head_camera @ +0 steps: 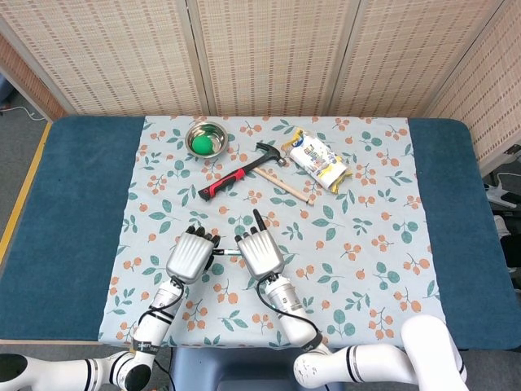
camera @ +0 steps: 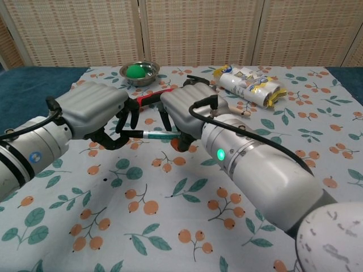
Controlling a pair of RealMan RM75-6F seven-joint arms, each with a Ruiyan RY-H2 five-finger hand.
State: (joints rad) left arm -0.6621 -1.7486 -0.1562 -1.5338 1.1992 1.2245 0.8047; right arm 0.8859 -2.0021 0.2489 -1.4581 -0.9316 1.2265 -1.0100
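Two hands meet over the near part of the flowered cloth (head_camera: 383, 236), which covers the blue worktop (head_camera: 81, 212). The right hand (camera: 190, 110) grasps a thin pen (camera: 156, 135) at one end, its fingers (camera: 170, 122) curled down around it, and the pen lies level above the cloth. The left hand (camera: 93, 107) closes its fingers (camera: 122, 120) on the pen's dark other end, so the pen spans the short gap between the two hands. From above, the left hand (head_camera: 189, 257) and right hand (head_camera: 259, 252) sit side by side with the pen (head_camera: 226, 252) showing between them.

Farther back, well apart from the hands, a hammer (head_camera: 240, 171) with a red and black grip lies slantwise. A thin wooden stick (head_camera: 291, 189) lies just beside its head. A metal bowl (head_camera: 206, 135) holding a green ball (head_camera: 200, 144) stands behind the hammer's grip, and a printed snack packet (head_camera: 319, 160) lies to the right of the hammer. None of these lies between the hands.
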